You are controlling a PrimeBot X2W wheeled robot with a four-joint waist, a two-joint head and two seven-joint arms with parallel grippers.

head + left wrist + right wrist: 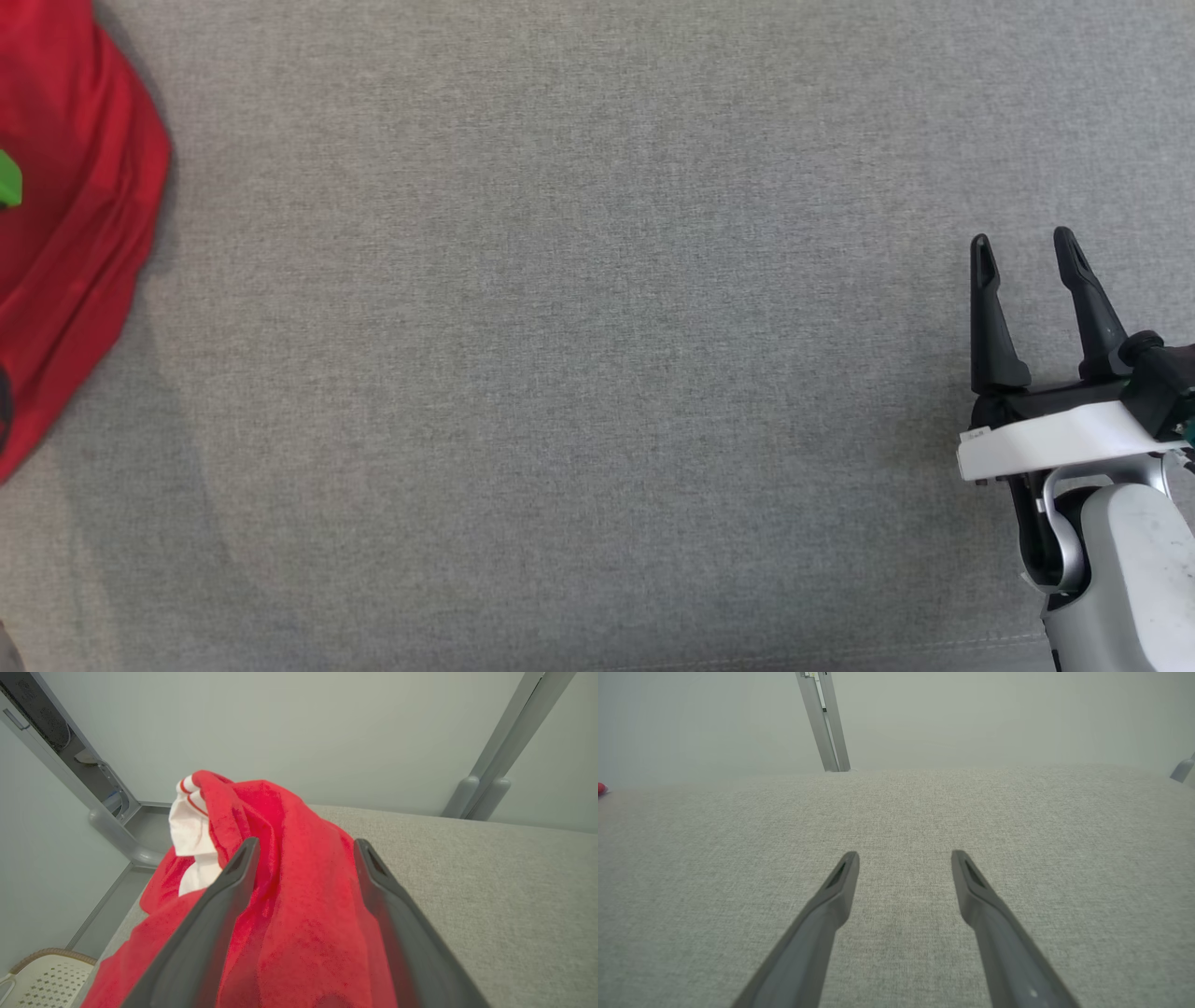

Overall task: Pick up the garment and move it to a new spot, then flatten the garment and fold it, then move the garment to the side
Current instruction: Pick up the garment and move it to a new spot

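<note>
The open left hand (306,844) aims at the crumpled red cloth garment (299,933) in mid-frame, where a shallow closing may catch one layer only.

The garment (303,933) is soft red cloth with a matt, faintly napped face and a smooth white trim (189,828) striped red. It lies at the left edge of the tabletop (579,373), which is covered in matt grey woven fabric with a fine grain. The right claw (1022,241) and left claw (307,843) have dull dark plastic fingers, the right one above a smooth white shell (1055,446) and a shiny metal bracket (1061,537). Off the tabletop's corner, a pale basket (42,977) looks like perforated plastic with a woven brown rim.
</note>
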